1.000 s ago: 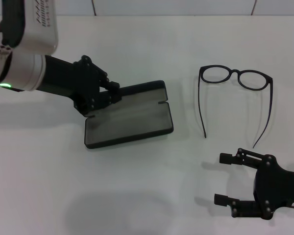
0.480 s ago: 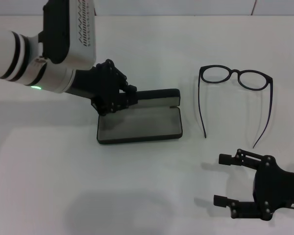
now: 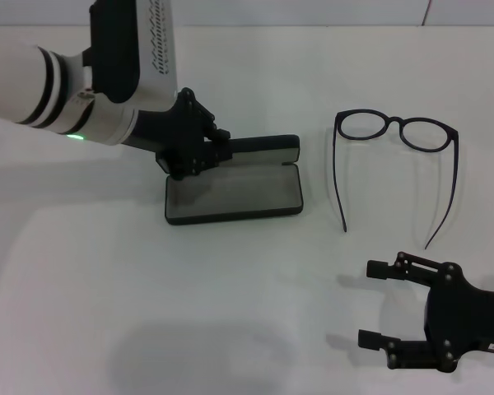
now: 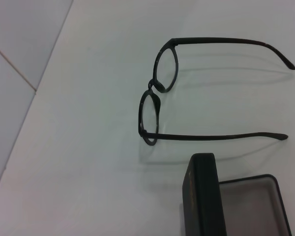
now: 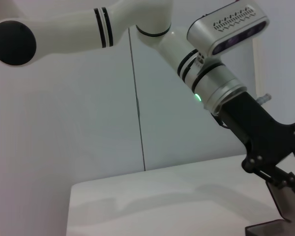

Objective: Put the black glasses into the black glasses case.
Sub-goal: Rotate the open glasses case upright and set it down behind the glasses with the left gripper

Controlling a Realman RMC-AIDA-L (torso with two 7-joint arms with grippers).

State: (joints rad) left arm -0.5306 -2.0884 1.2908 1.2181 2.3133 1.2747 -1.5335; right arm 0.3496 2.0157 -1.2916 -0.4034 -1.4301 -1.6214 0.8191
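Jaws of the left gripper [image 3: 199, 151] clenched the black glasses case [image 3: 233, 192] lid, propping it open. Right gripper [image 3: 377, 303] hovered released, nearby. Black glasses [image 3: 395, 140] lay unfolded on the surface [image 3: 247, 313], beside the case.

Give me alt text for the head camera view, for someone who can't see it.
On a white table, the left gripper holds the raised lid of the open black glasses case. The black glasses lie apart beside it, temples unfolded toward the robot. The right gripper waits near the view's lower right, jaws open and empty.
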